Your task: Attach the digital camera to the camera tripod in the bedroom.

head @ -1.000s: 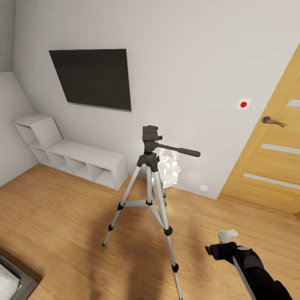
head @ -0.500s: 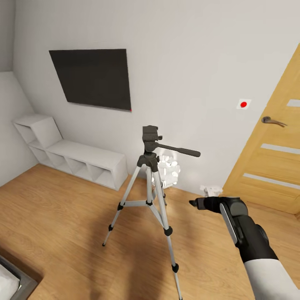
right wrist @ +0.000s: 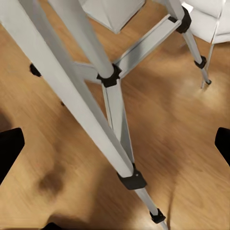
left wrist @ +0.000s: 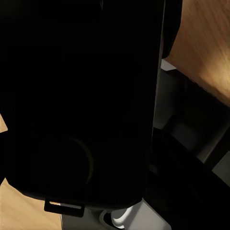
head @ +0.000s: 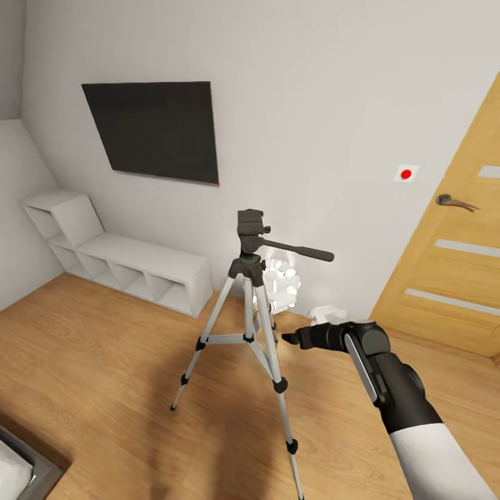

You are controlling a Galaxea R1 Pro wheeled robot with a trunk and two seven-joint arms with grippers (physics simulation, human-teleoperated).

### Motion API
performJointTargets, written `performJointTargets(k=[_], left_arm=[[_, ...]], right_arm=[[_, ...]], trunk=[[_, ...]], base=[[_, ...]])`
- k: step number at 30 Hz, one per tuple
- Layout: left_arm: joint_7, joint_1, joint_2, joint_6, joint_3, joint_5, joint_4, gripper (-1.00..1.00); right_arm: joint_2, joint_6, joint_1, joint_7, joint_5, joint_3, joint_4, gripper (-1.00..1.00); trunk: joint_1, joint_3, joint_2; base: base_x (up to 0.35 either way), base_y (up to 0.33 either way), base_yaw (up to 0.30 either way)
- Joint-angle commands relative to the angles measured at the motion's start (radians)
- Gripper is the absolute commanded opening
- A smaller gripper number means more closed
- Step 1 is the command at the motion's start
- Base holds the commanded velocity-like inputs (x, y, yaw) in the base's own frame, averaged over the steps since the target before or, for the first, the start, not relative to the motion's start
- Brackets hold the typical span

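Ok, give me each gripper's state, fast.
Left gripper: cannot be told; the left wrist view is dark.
Right gripper: jaws open, holding nothing, beside the camera tripod.

The camera tripod (head: 253, 326) stands on open wood floor (head: 104, 361), with bare floor in front and to both sides of its spread legs. Behind it, the white spiky lamp (head: 281, 286) and wall (head: 312, 104) close off the far side; its pan handle (head: 298, 251) juts above the right gripper (head: 290, 339).

Bright even render, soft floor (head: 104, 361) shadows, left wrist view dark
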Motion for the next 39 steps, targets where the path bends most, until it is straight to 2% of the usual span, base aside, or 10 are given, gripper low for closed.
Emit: performJointTargets(k=[1,25,31,39], left_arm=[[-0.006,-0.001,0.0,-0.002,-0.008,0.009,0.001,-1.0],[-0.006,-0.001,0.0,-0.002,-0.008,0.007,0.001,-1.0],[-0.006,-0.001,0.0,-0.002,-0.009,0.007,0.001,-1.0],[-0.006,-0.001,0.0,-0.002,-0.008,0.007,0.0,-1.0]], right_arm=[[-0.001,0.004,0.0,0.003,0.0,0.004,0.0,1.0],[-0.008,0.003,-0.001,0.01,0.0,0.013,0.003,1.0],[-0.004,-0.048,-0.001,0.009,0.001,0.015,0.012,1.0],[0.008,-0.156,-0.001,-0.003,0.002,0.017,0.118,1.0]], trunk=[[0.001,-0.002,-0.002],[0.001,-0.002,-0.002],[0.001,-0.002,-0.002],[0.001,-0.002,-0.002]], base=[[0.0,0.0,0.0],[0.0,0.0,0.0],[0.0,0.0,0.0],[0.0,0.0,0.0]])
